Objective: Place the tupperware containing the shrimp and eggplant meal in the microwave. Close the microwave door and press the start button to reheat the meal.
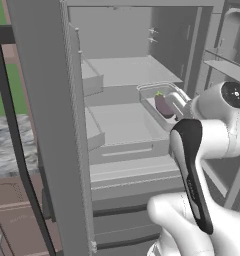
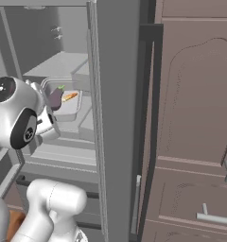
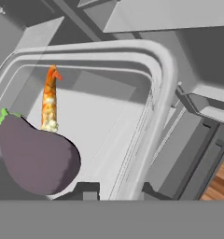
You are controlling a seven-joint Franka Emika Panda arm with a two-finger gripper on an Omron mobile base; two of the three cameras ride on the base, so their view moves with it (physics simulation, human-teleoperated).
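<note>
The tupperware [image 3: 132, 93] is clear, smooth plastic with a pale, slightly glossy rim. The eggplant [image 3: 37, 156] has a smooth, matt purple skin; the shrimp [image 3: 49, 102] looks rough and grainy. The fridge shelves [image 1: 127, 70] are matt grey. The cabinet doors [image 2: 196, 108] show a brown wood finish.

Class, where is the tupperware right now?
The tupperware is in the open fridge above a shelf, right of centre in the left base view, with the hand on its near rim.

Open grey fridge [image 1: 117, 70] beside brown wooden cabinets [image 2: 196, 118].
</note>
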